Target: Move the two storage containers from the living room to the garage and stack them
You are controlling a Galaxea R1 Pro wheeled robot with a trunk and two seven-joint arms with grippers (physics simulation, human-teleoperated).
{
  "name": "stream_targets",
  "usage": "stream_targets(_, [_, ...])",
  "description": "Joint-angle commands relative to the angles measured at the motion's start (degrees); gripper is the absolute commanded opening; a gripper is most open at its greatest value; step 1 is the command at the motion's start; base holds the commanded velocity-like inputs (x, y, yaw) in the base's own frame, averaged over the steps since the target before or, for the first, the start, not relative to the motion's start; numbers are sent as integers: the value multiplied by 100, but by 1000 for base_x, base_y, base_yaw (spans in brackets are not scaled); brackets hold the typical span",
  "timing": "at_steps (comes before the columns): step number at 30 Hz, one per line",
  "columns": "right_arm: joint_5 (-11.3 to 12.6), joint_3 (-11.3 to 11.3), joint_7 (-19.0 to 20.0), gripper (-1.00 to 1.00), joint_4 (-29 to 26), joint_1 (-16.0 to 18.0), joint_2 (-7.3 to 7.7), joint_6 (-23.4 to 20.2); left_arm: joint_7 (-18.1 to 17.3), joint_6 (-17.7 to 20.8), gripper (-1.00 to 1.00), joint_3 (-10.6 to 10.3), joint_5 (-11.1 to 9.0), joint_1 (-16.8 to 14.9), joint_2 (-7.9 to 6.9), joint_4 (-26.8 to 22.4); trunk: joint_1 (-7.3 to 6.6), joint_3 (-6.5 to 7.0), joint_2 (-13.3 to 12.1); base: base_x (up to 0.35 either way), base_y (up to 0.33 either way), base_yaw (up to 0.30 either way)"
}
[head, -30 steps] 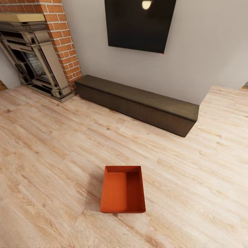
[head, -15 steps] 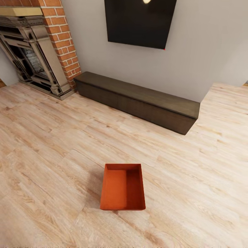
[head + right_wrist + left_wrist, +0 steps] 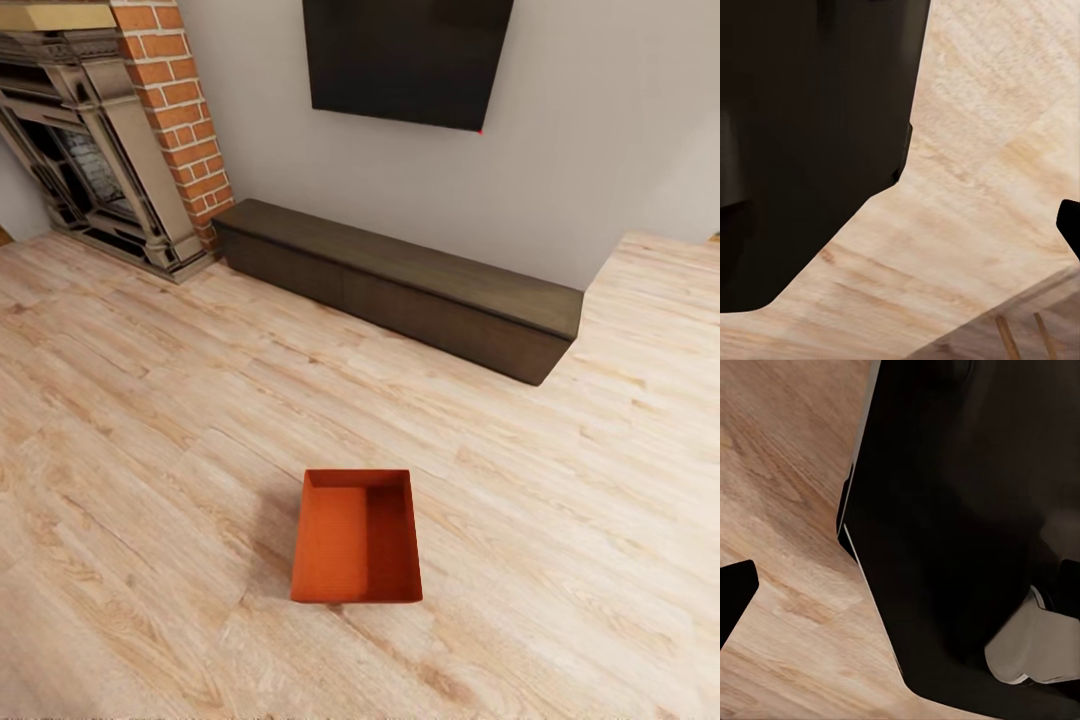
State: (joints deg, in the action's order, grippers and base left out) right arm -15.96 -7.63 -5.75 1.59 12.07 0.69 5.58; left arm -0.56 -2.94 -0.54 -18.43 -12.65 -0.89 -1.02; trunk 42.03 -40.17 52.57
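The left hand is wide open: a black tip (image 3: 733,598) at each side edge of the left wrist view, one of them over the wood plank floor (image 3: 787,510). Beside it, a broad dark robot body panel (image 3: 960,510) with a pale grey part (image 3: 1033,651) against it.

Same with the right hand, spread wide: a black tip (image 3: 1071,226) at each side edge of the right wrist view, the left one dim against a large dark body panel (image 3: 810,135). Light planks between the two, and a darker wooden strip with two thin rods (image 3: 1020,336) in one corner.

Further out, in the head view: one storage container (image 3: 357,537), orange-red, at 6 o'clock from the picture's middle. Sits flat on the light planks of the living room, open top up, long side running toward 12 o'clock, right inner half in shadow. Touched by nothing but the floor.

Beyond it, well apart toward 12 o'clock, a low dark cabinet (image 3: 400,285) along the grey wall (image 3: 600,150), slanting from 10 down toward 3 o'clock. Above that, at 12 o'clock, a black wall TV (image 3: 405,60). At 10 to 11 o'clock, a red-brick fireplace (image 3: 175,120) with a grey-brown metal surround (image 3: 90,170), its brick column just beside the cabinet's left end.
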Motion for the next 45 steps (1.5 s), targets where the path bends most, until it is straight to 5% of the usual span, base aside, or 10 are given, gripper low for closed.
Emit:
stream_targets(1, [-58,-47,-19,100,17,6,3,31,-6,-18,100,-8,-29,-2,0,6,0,-6,3,0,0,0])
stream_targets(21, [-39,-55,-42,100,17,6,1,32,-6,-18,100,-8,-29,-2,1,6,0,-17,3,0,0,0])
stream_targets(45, [-39,-54,-14,100,17,6,1,30,-6,-18,100,-8,-29,-1,-1,6,0,-207,3,0,0,0])
